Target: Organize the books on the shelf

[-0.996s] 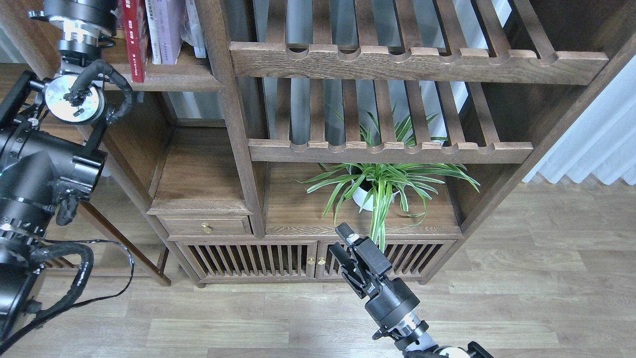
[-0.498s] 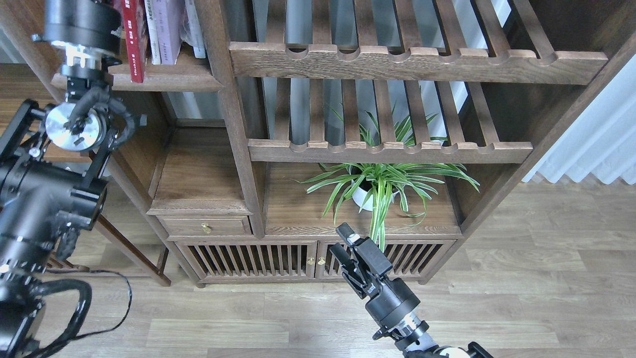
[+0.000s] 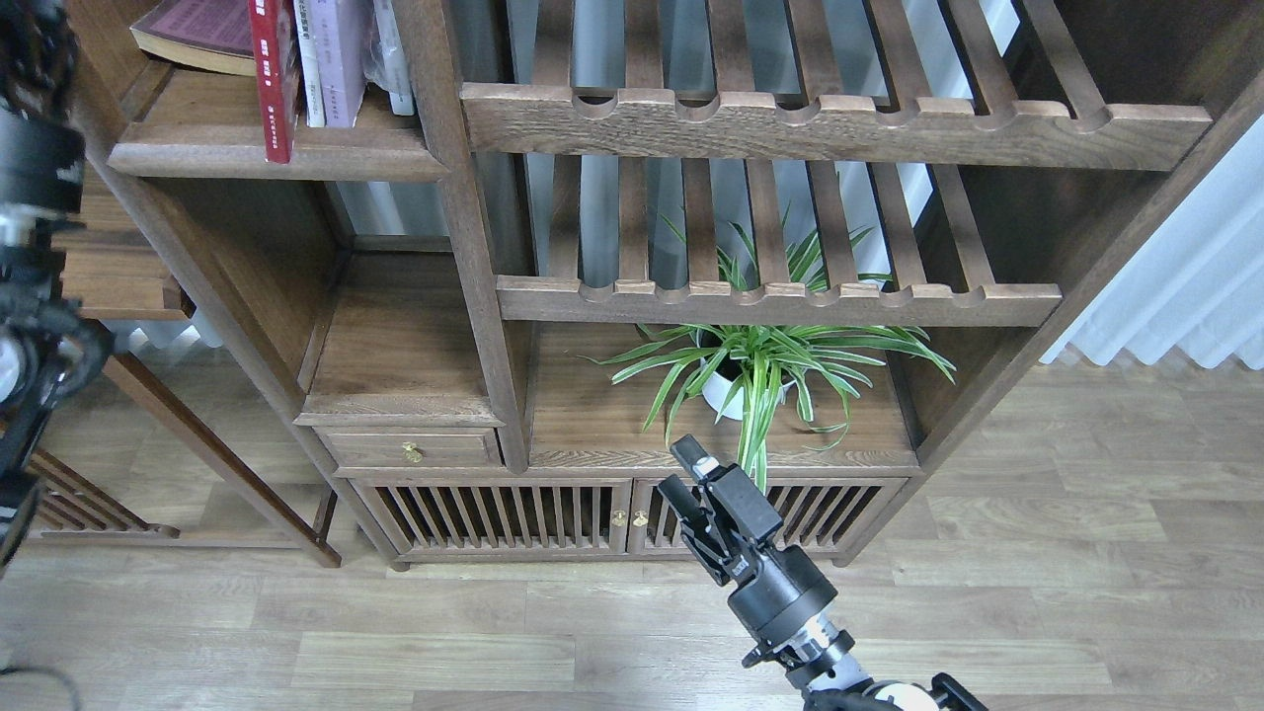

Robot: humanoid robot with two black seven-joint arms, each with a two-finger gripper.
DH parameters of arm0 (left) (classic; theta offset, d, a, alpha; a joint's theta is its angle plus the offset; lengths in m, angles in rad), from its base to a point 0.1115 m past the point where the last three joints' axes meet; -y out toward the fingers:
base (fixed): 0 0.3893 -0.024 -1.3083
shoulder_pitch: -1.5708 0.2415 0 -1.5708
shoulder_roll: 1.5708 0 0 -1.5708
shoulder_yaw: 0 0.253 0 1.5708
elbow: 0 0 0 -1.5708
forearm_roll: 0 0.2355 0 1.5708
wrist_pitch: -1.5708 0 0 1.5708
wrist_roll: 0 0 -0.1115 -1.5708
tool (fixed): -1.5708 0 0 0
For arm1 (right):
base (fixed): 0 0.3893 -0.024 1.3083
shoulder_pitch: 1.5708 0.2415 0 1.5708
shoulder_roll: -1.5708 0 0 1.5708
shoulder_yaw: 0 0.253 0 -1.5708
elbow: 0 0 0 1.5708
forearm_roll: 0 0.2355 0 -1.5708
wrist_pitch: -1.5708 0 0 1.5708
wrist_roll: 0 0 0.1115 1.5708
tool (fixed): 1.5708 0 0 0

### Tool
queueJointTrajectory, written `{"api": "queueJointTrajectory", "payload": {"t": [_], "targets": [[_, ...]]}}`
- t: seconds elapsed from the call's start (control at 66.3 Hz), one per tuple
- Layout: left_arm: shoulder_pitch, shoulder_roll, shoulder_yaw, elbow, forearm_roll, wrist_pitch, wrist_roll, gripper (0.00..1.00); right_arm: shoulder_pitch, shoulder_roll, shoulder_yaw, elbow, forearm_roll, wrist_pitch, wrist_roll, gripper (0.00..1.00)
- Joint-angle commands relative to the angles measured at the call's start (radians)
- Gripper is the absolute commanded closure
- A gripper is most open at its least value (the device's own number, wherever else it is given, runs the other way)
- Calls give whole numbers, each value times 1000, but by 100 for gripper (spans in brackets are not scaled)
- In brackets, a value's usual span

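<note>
Right gripper (image 3: 683, 473) near, low centre, fingers wide open, nothing held; parked clear of work, by judgement. Left arm at left edge, its gripper out of view. Far left: shelf (image 3: 276, 158) carries dark red book (image 3: 271, 79) and lavender-banded book (image 3: 338, 59) upright, spines out, propping each other; maroon book (image 3: 193, 35) flat beside them.

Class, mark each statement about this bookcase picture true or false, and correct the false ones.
1. The red book stands upright on the shelf. True.
2. The right claw holds a book. False: it holds nothing.
3. The potted plant sits below a slatted rack. True.
4. The large maroon book stands upright. False: it lies flat, left of the red book.
5. The small drawer hangs open. False: it is shut.
</note>
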Motion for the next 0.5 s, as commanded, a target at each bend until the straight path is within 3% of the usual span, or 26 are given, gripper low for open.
{"api": "queueJointTrajectory", "payload": {"t": [0.0, 0.287, 0.483], "targets": [[40, 72, 116, 0, 1, 0, 15, 4, -1, 0, -1, 16, 0, 0, -2, 5], [45, 96, 305, 4, 15, 0, 16, 5, -2, -3, -11, 25, -5, 0, -3, 3], [66, 90, 331, 15, 12, 0, 12, 5, -1, -5, -15, 25, -6, 0, -5, 2]]}}
